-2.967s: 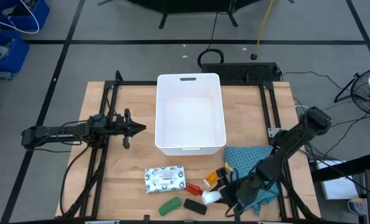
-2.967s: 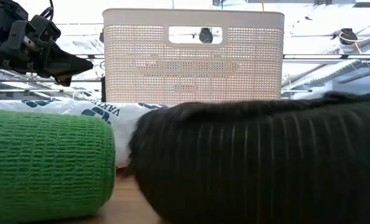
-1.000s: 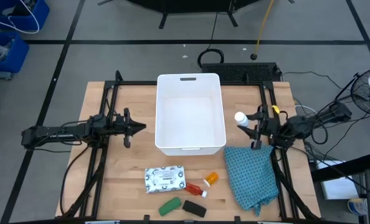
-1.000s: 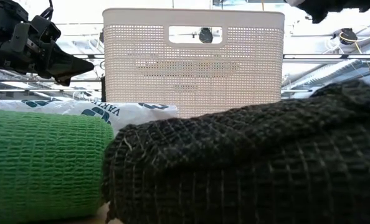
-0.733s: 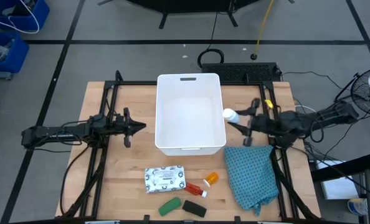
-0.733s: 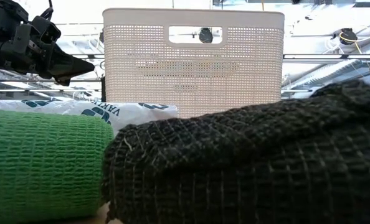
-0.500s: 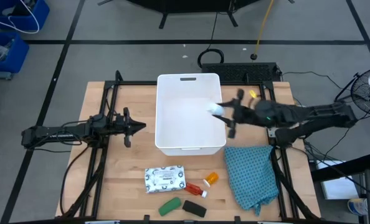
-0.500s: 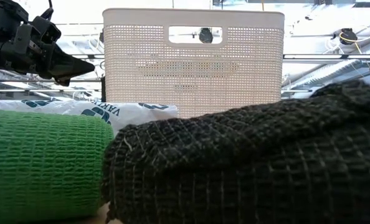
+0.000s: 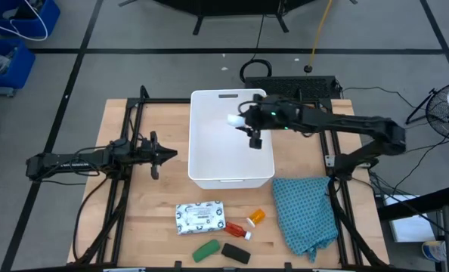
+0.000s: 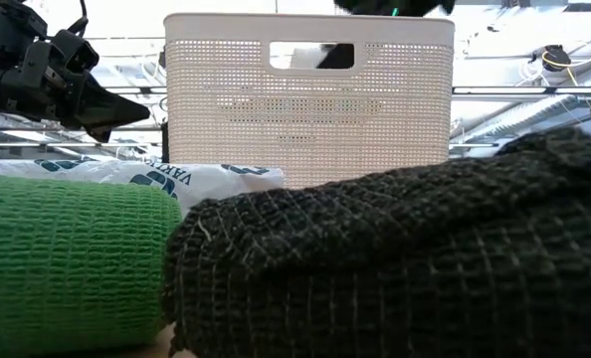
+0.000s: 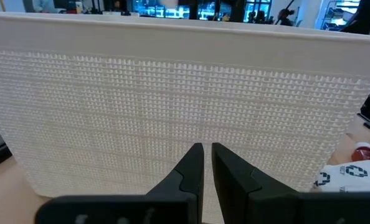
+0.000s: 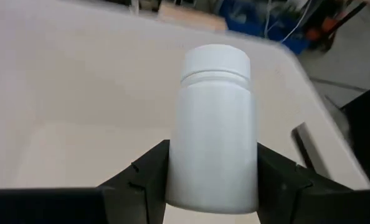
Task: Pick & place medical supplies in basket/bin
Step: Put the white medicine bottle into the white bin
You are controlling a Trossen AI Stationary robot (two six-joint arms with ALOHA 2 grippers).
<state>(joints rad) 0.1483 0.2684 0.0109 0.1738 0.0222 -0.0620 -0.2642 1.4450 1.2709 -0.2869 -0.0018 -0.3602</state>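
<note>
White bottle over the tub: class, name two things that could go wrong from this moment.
1. The right gripper holds the white bottle only by its lower part, above the white tub; it might tip or slip as it is released.
2. Dropped from that height into the bare tub, it could bounce or roll. The left gripper waits shut beside the tub.

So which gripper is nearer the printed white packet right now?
Left. The left gripper sits beside the white tub, up-left of the packet. The right gripper holds the white bottle above the tub, farther away.
</note>
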